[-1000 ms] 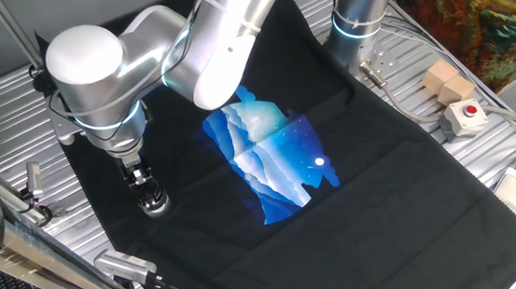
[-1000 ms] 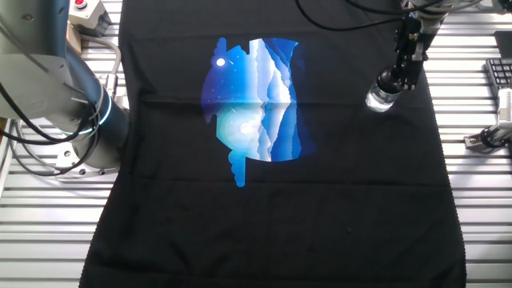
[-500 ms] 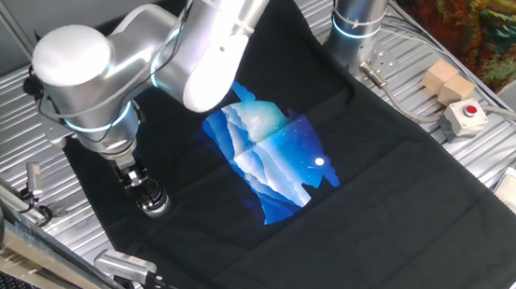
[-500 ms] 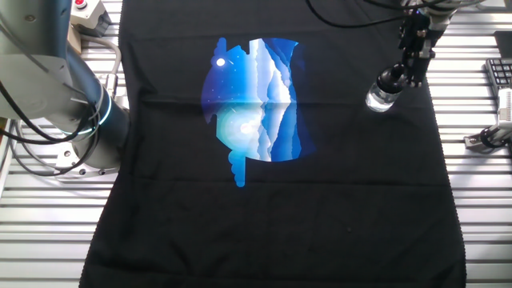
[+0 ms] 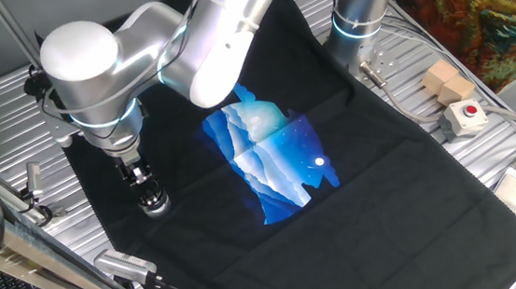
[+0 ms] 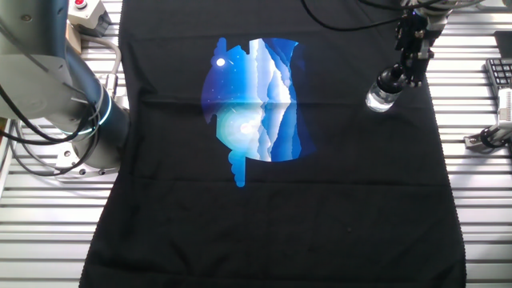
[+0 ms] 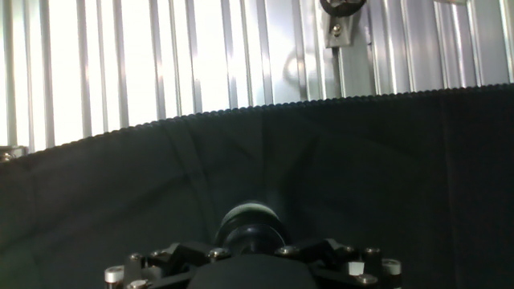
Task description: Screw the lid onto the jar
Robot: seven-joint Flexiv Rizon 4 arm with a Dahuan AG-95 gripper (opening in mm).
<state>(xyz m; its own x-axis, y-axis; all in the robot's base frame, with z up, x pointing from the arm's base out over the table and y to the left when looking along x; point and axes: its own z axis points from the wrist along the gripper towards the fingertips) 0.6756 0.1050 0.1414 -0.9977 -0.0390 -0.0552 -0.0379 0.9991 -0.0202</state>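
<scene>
The jar (image 6: 378, 99) of clear shining glass stands on the black cloth near its edge; it also shows in both fixed views (image 5: 156, 205). The dark lid (image 6: 390, 78) sits on top of the jar. My gripper (image 6: 398, 77) comes down on it from above, and its dark fingers (image 5: 142, 181) are closed around the lid. In the hand view a dark round shape (image 7: 250, 229) shows just beyond the gripper body; the fingertips themselves are hidden there.
The black cloth (image 5: 412, 196) with a blue picture (image 5: 273, 157) covers the slatted metal table. A box with a red button (image 5: 464, 115) and wooden blocks (image 5: 446, 81) lie at one side. A metal clamp (image 5: 126, 264) and keyboard (image 6: 498, 74) lie near the jar's side.
The big wrist housing has swung slightly left and back. The gripper stays on the lid, and the jar has not moved.
</scene>
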